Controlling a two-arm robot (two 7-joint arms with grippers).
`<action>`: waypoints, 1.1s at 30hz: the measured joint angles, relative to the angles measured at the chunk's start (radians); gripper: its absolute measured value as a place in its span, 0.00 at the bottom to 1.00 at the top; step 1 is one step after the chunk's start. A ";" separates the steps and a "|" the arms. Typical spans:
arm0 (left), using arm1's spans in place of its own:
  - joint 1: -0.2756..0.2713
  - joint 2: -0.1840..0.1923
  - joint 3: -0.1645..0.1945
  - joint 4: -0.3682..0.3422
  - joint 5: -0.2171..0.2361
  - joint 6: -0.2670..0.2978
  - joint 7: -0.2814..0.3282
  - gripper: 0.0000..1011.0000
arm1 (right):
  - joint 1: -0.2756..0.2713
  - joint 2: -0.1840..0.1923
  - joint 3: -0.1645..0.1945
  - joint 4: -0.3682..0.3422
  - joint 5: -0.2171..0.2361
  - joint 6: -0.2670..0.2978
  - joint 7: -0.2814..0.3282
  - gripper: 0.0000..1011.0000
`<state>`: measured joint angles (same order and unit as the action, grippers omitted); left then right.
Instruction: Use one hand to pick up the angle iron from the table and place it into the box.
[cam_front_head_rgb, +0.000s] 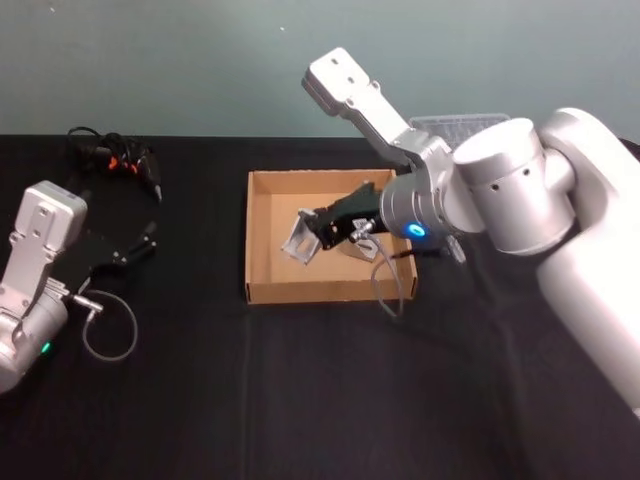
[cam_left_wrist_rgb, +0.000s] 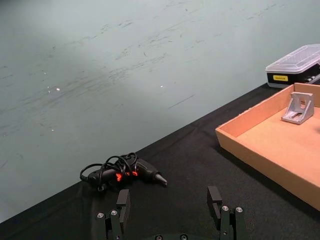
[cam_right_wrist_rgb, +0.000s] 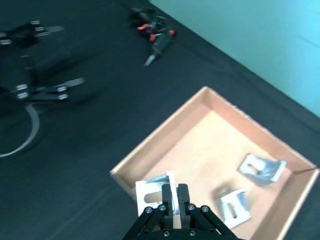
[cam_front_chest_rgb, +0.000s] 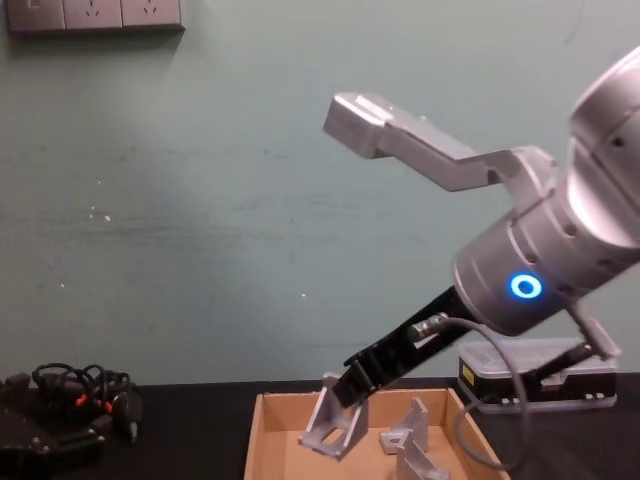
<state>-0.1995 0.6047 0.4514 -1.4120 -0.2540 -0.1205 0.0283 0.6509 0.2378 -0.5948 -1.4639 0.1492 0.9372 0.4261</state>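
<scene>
- The silver L-shaped metal angle iron (cam_front_head_rgb: 299, 238) is clamped between the closed fingers of the long black right gripper (cam_right_wrist_rgb: 175, 196), held above the floor of the shallow tan cardboard box (cam_front_head_rgb: 262, 215), over its left half.
- In the chest view the bracket (cam_front_chest_rgb: 334, 421) hangs tilted, one slotted flange sloping down toward the box floor, the corner lowest; whether it touches the cardboard cannot be told.
- From the right wrist view one flat plate (cam_right_wrist_rgb: 150, 194) faces the camera, and the fingers cover part of it.
- Two more silver angle brackets (cam_right_wrist_rgb: 261, 167) (cam_right_wrist_rgb: 233, 205) lie in the box, near its right side.
- The black left gripper (cam_left_wrist_rgb: 171, 209) rests low over the matte black tabletop (cam_front_head_rgb: 300, 400), fingers spread apart, well left of the box.
- A black tool with orange marks and coiled cable (cam_left_wrist_rgb: 122, 172) lies at the table's far left.
- A black case with a clear lid (cam_front_chest_rgb: 540, 372) sits behind the box, partly hidden by the right arm.
</scene>
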 joint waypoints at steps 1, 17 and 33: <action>0.000 0.000 0.000 0.000 0.000 0.000 0.000 1.00 | 0.009 -0.006 -0.002 0.018 -0.007 -0.004 -0.003 0.08; 0.000 0.000 0.000 0.000 0.000 0.000 0.000 1.00 | 0.129 -0.151 0.000 0.364 -0.085 -0.124 -0.072 0.08; 0.000 0.000 0.000 0.000 0.000 0.000 0.000 1.00 | 0.112 -0.203 0.061 0.477 -0.099 -0.227 -0.103 0.08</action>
<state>-0.1995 0.6047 0.4513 -1.4120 -0.2539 -0.1205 0.0283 0.7631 0.0349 -0.5341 -0.9870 0.0501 0.7099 0.3226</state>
